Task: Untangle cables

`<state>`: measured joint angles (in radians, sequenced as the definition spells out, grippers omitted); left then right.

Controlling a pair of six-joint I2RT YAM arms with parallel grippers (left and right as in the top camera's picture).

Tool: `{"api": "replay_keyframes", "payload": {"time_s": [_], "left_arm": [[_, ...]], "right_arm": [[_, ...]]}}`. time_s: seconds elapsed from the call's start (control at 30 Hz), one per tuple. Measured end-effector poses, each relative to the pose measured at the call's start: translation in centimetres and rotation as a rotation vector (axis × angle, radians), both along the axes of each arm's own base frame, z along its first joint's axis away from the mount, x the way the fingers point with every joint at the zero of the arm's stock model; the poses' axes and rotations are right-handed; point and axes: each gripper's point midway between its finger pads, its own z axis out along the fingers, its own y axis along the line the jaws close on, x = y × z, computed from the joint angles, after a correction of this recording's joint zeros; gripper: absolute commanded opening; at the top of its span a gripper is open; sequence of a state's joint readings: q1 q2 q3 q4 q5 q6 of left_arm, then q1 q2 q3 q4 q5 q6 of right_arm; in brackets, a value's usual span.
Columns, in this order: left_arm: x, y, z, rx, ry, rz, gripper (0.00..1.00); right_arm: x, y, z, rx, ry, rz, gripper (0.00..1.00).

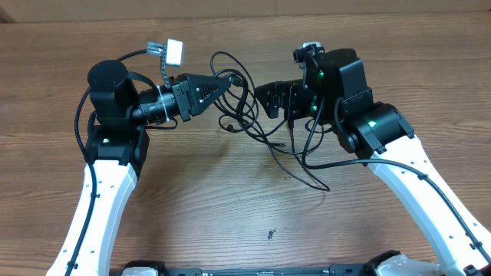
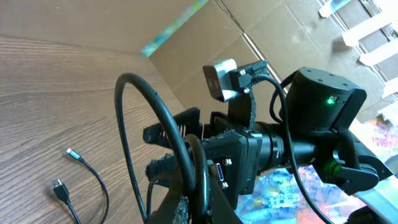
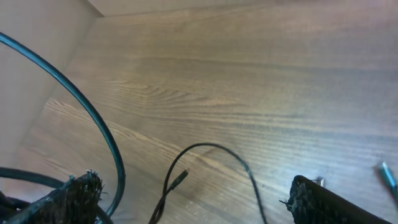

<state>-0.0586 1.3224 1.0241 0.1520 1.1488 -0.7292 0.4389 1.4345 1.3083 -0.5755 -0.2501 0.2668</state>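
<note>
The cables (image 1: 247,115) are thin black cords tangled mid-table, with loops trailing toward the front (image 1: 307,172). My left gripper (image 1: 224,86) points right and is shut on a black cable (image 2: 189,168) that arches up over the table. Two plug ends (image 2: 60,188) lie on the wood below it. My right gripper (image 1: 267,100) faces the left one from across the tangle and stands open. A cable loop with a small plug (image 3: 179,178) lies on the table between its fingers (image 3: 74,198), touching neither. Another cord (image 3: 93,118) curves past the left finger.
The wooden table (image 1: 230,222) runs to a cardboard wall at the back (image 1: 245,9). A small camera (image 1: 174,51) sits by the left wrist. The right arm's thick black lead (image 1: 337,162) hangs near the tangle.
</note>
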Motion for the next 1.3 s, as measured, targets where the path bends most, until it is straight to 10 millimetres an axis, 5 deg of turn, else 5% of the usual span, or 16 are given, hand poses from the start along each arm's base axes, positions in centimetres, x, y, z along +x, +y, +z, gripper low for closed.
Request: {"api": "replay_keyframes", "payload": {"time_s": [0.43,0.57,0.67,0.77,0.93,1.3], "left_arm": [[0.5,0.6,-0.4,0.003,0.030,0.033,0.04],[0.2,-0.2,-0.4,-0.002,0.044,0.016,0.04],[-0.1,-0.8,-0.4,-0.004,0.050,0.001,0.04],[-0.2,-0.8,-0.4,-0.006,0.058,0.000,0.04],[-0.2,-0.8,-0.4,-0.012,0.071,0.000,0.04],[-0.2,-0.8,-0.4,-0.038,0.140,0.002,0.05]], "right_arm": [[-2.5,3.0,1.3,-0.019,-0.157,0.356,0.89],[-2.9,3.4,1.6,-0.007,-0.176,0.400,0.66],[-3.1,3.5,1.6,-0.006,-0.178,0.414,0.62],[-3.2,3.6,1.6,-0.005,-0.182,0.423,0.44],[-3.3,3.6,1.6,-0.003,-0.181,0.428,0.30],[-3.5,3.9,1.8,0.011,-0.180,0.446,0.35]]}}
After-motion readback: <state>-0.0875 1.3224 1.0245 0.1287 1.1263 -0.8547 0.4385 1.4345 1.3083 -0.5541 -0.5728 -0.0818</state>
